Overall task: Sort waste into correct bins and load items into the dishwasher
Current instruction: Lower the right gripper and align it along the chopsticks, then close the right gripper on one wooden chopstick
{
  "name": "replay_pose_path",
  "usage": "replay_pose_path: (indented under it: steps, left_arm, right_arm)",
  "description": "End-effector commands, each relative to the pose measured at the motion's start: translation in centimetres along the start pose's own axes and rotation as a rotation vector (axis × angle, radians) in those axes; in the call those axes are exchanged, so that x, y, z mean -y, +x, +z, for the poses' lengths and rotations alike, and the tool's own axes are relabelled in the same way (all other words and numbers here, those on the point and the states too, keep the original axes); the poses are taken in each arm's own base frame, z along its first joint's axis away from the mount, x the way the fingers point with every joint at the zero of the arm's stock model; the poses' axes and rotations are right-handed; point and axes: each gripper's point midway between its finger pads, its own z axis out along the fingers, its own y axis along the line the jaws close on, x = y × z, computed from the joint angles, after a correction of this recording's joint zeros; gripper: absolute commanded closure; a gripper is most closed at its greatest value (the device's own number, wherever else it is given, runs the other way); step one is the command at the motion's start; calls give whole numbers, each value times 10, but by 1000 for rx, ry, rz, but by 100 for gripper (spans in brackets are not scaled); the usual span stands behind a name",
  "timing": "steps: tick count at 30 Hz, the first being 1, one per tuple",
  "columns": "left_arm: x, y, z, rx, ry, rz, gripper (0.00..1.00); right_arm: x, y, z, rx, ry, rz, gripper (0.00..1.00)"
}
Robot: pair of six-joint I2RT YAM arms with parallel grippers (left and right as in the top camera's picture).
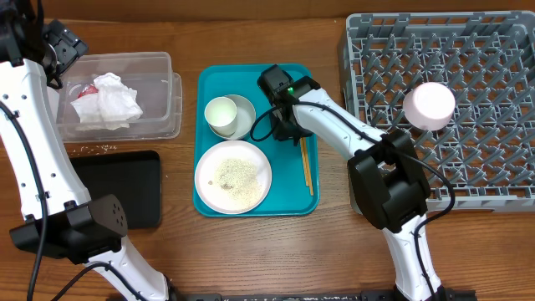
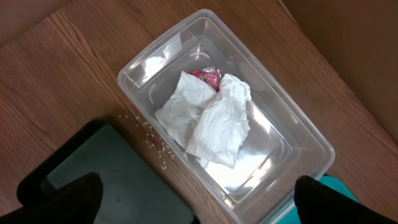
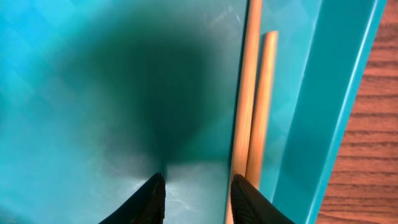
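Right gripper (image 3: 198, 186) hovers low over teal tray (image 3: 74, 74), jaws part-open and empty, just left of chopsticks (image 3: 255, 93); probably picking them for rack (image 1: 485, 50). Next move: shift right, straddle both, close. Tray wall crowds them. Left gripper (image 2: 196, 180), jaws wide and empty, hangs above tub (image 2: 311, 143) holding napkins (image 2: 211, 121). Plate (image 1: 233, 176) with rice sits on the tray.

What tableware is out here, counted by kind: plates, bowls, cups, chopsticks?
Plates: 1, the plate with rice
Bowls: 2, the grey bowl and the pink bowl
Cups: 1, the cup
Chopsticks: 2, the chopsticks
Total: 6
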Motion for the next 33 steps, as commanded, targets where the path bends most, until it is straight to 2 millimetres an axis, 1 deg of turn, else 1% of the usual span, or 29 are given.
replay_pose_path:
  steps: [1,15,18,21,23,33]
  left_arm:
    - [3,2,3,-6,-3,19,0]
    - [3,2,3,-6,-2,19,0]
    - [3,2,3,-6,-3,19,0]
    - [3,2,3,-6,-3,19,0]
    - [3,2,3,-6,-3,19,0]
    - [3,2,3,-6,-3,19,0]
  right_arm:
    - [4,5,11,-18,22,-9,64]
    - [4,3,10,-8,20,-8,64]
    - [3,-3,-1,7,15,-5,64]
    - [1,-14,-16,43,0,2,64]
    - [1,-20,-23,62,-8,7,63]
    - [8,-22,-20,58,-4,22,63]
